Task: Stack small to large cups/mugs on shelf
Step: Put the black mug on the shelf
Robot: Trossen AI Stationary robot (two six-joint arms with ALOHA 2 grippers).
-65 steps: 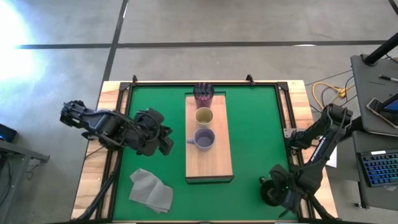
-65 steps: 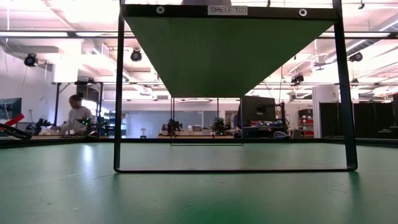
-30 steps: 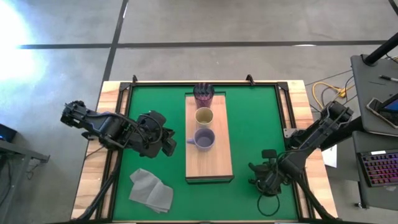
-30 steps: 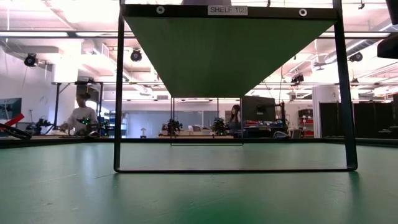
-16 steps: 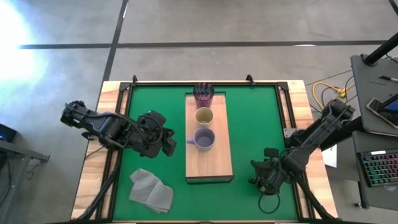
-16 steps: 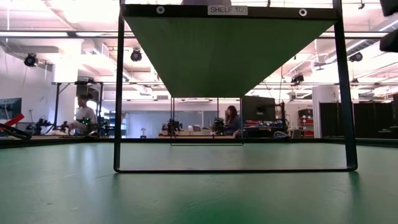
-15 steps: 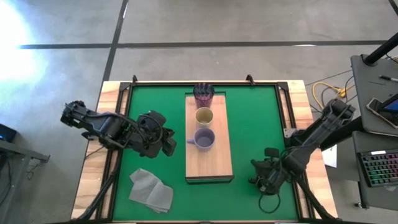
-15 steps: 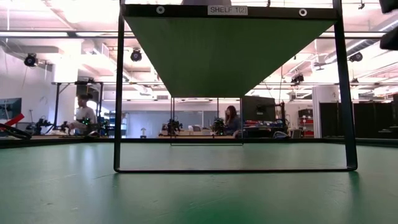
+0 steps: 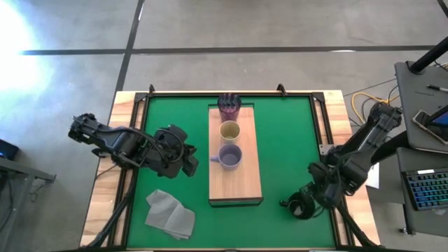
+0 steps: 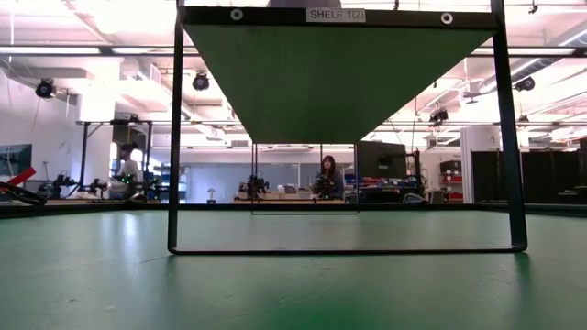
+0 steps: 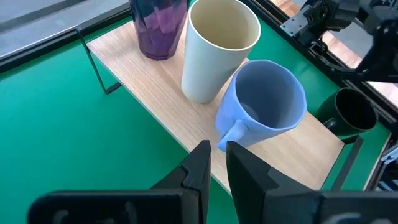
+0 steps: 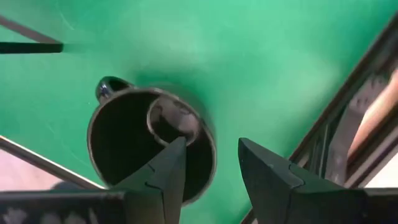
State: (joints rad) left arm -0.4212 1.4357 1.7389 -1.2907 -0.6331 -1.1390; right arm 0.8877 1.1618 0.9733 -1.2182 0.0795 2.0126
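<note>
Three of four: the dark purple ribbed tumbler [image 9: 229, 106], the cream-yellow cup [image 9: 229, 131] and the lavender handled mug [image 9: 229, 157] stand in a row on the shelf [image 9: 234, 187], in that order from the far end toward the near end, which suits a small-to-large line.
Gap on the board: bare wood lies nearer than the lavender mug, most likely kept for the widest piece.
Black mug [image 9: 302, 207]: upright on the green mat [image 9: 283, 136], off the near right corner of the shelf and near the mat's right edge, handle toward the board.
Right gripper [image 12: 208, 163]: poised above the black mug's rim with its fingers parted; one finger [image 12: 163, 169] lies over the mug's open mouth and the other [image 12: 264, 167] outside its wall, so they look set to pinch the wall. Nothing is held yet.
Why that grip: I judge the rim the easiest hold, since the mug looks too wide for the spread fingers.
Left gripper [image 11: 214, 163]: waits above the mat left of the shelf, pointed at the lavender mug, fingers nearly together with a thin gap and holding nothing.
Grey cloth [image 9: 170, 213]: crumpled at the near left of the mat, apart from the cups.
Next, as a guess: lower, close on the wall, lift and carry to the free near end.
</note>
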